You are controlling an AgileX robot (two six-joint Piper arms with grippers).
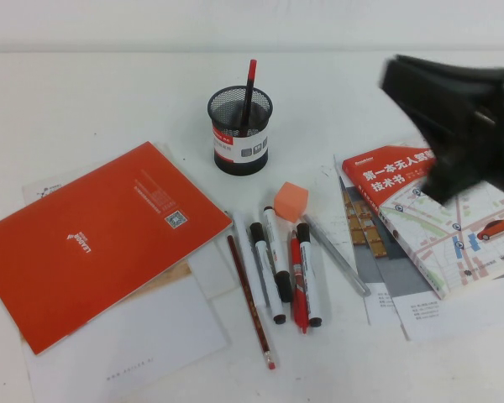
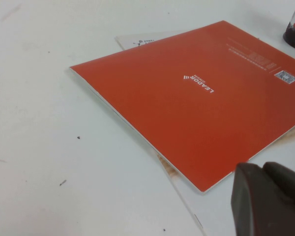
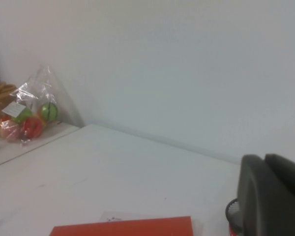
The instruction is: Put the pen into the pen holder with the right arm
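The pen (image 1: 250, 80), slim with a red top and black middle, stands tilted inside the black mesh pen holder (image 1: 239, 134) at the back middle of the table. My right gripper (image 1: 403, 80) is raised at the back right, to the right of the holder, apart from it and blurred. In the right wrist view its fingers (image 3: 265, 196) are together with nothing between them, and the holder's rim (image 3: 232, 211) peeks out beside them. My left gripper (image 2: 270, 196) is out of the high view; its fingers are together and empty over white paper by the orange booklet's corner.
An orange booklet (image 1: 92, 239) lies on papers at the left. In front of the holder lie an orange cube (image 1: 291, 201), black-and-white markers (image 1: 269, 269), a red marker (image 1: 296, 281), a grey pen (image 1: 336, 256) and a pencil (image 1: 250, 302). A map book (image 1: 428, 210) lies at the right.
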